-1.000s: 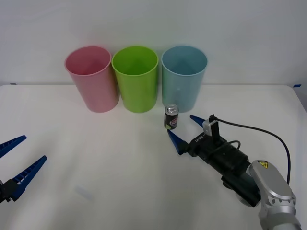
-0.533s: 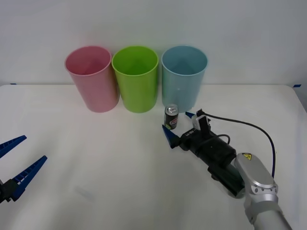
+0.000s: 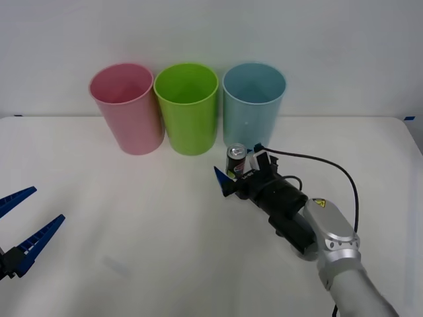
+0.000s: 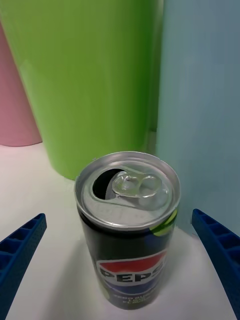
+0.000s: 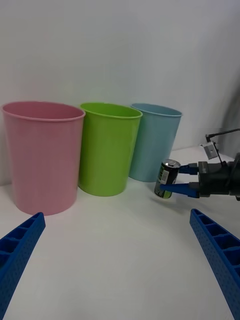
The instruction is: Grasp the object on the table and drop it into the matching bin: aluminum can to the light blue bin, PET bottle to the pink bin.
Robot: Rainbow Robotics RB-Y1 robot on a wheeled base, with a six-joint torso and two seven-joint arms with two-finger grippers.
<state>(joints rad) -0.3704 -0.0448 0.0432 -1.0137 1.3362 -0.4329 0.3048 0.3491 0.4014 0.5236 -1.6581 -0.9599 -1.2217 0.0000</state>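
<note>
Right tool [image 3: 232,173] brackets the can [image 3: 236,160] at frame centre, fingers wide.
Next, I judge: close, lift, drop in blue bin [image 3: 254,105]; left tool [image 3: 23,224] waits wide, lower left.

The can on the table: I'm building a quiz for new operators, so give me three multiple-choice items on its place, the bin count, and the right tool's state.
1. Where does the can stand?
A. before the light blue bin
B. inside the pink bin
C. beside the left tool

2. How many bins stand on the table?
A. two
B. three
C. four

3. The right tool is:
A. shut on the can
B. open around the can
C. far from the can

Key: 1 A, it stands upright just before that bin. 2 B, pink, lime green bin, light blue. 3 B, fingers flank it with gaps.
</note>
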